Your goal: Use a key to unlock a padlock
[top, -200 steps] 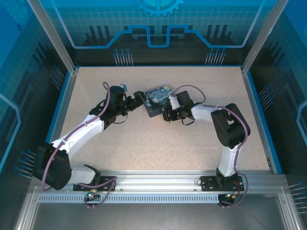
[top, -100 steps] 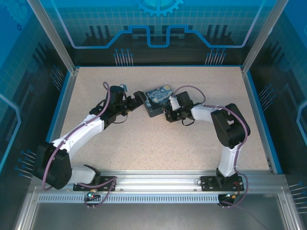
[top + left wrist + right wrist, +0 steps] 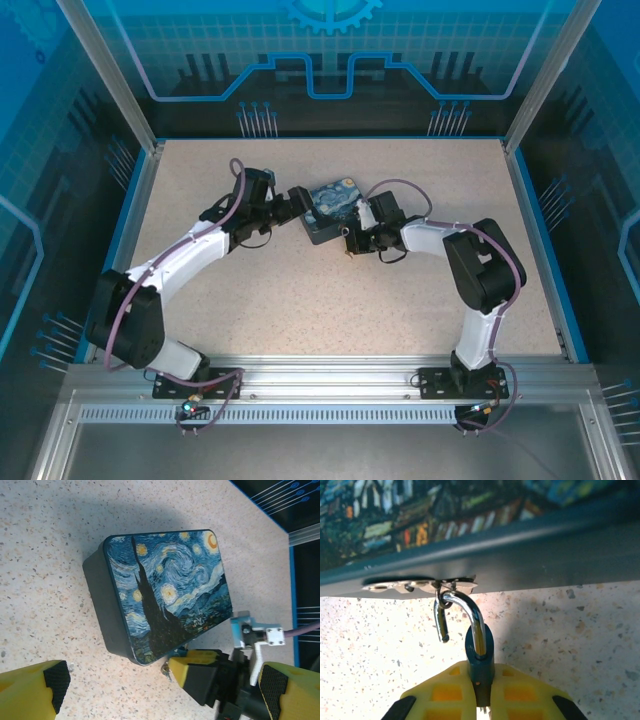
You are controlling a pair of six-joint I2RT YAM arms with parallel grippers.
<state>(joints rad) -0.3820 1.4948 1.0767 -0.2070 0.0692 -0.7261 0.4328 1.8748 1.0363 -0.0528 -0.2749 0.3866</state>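
On the speckled beige tabletop (image 3: 300, 300), both arms reach toward the middle of the far half. From the near-left corner comes the left arm (image 3: 180, 262). At the near-right the right arm (image 3: 480, 270) rises and folds back toward centre. Between their tips sits a dark box (image 3: 333, 207), lid shut, swirly night-sky painting on top, lying flat. From the left wrist the box (image 3: 170, 590) is seen at an angle, dark side wall toward the camera.

Just beside the box's left side is the left end effector (image 3: 293, 206); touching or not, cannot tell from above. Its yellow fingers (image 3: 30, 690) with black pads stand wide apart at the bottom corners of the left wrist view, nothing between them, box ahead. At the box's near edge, close to the front wall, is the right end effector (image 3: 351, 238). It is also low in the left wrist view, just below the box's near corner.

Right wrist view: the right end effector (image 3: 482, 692) is pinched narrow on the padlock (image 3: 480, 657), one yellow finger on each side of the blue body. The padlock stands upright just under the box wall (image 3: 530, 550). Its silver shackle (image 3: 472, 615) curves up to a small metal latch (image 3: 420, 585) at the wall's lower edge. On the left the shackle's short leg hangs down, lower end free.
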